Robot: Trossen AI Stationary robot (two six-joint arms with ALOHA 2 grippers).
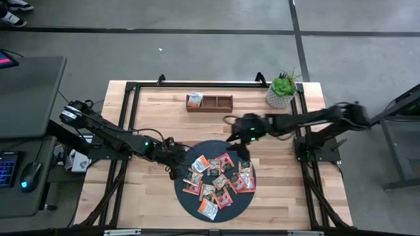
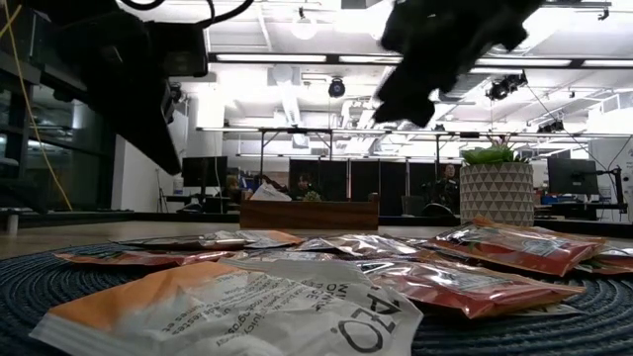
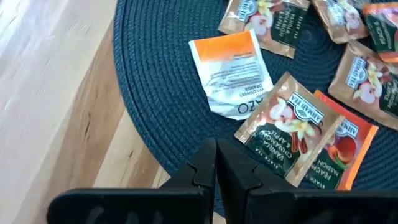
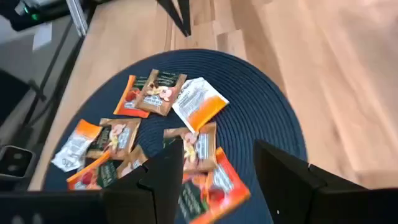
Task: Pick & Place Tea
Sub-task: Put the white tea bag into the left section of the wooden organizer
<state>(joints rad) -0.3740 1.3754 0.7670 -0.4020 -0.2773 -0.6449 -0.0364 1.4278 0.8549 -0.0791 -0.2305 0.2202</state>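
Several small square tea sachets [image 1: 220, 180], white, orange, red and brown-green, lie flat and partly overlapping on a dark round woven mat [image 1: 246, 203]. My left gripper [image 1: 176, 157] is shut, empty, and hangs over the mat's left edge. In its wrist view its fingertips [image 3: 216, 163] are just short of a brown-green sachet [image 3: 287, 127] and an orange-and-white one [image 3: 231, 71]. My right gripper [image 1: 241, 149] stands open above the mat's far right part, with sachets [image 4: 193, 144] below its fingers [image 4: 217, 171].
At the table's far middle stands a wooden three-compartment box [image 1: 216, 103], and its left compartment holds one sachet [image 1: 195, 100]. A potted plant [image 1: 282, 90] stands at the far right corner. Bare wood [image 1: 157, 124] lies between the box and the mat.
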